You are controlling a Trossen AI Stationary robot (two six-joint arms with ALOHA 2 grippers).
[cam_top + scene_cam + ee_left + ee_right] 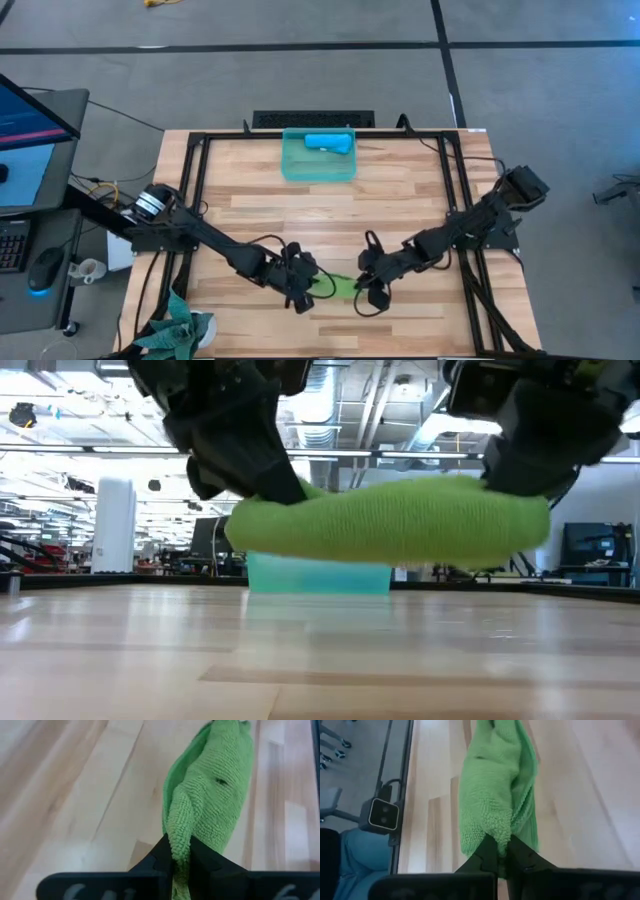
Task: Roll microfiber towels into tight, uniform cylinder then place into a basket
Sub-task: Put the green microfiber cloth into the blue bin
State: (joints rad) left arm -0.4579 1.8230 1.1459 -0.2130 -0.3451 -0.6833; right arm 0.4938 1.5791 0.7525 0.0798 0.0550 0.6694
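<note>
A lime green towel (385, 520), rolled into a thick cylinder, hangs level above the table's near middle between my two grippers; it also shows as a green strip (340, 285) from above. My left gripper (308, 290) is shut on its left end and my right gripper (368, 288) on its right end. A sky-blue rolled towel (329, 142) lies inside the see-through teal basket (290, 168) at the table's far middle. My left gripper pinches the roll's left end (179, 845) between its two fingers, slanting down from the table's left. The roll runs away from the fingers, lifted clear of the table. My right gripper pinches the roll's right end (502, 837) between its two fingers, slanting down from the table's right. Several layers of cloth bunch at the fingertips. That end too hangs clear of the wood.
A black frame (195, 170) runs round the tabletop. Bare wood lies between the roll and the basket. A darker teal cloth (180, 330) hangs at the near left corner. A monitor and a mouse stand off the table's left.
</note>
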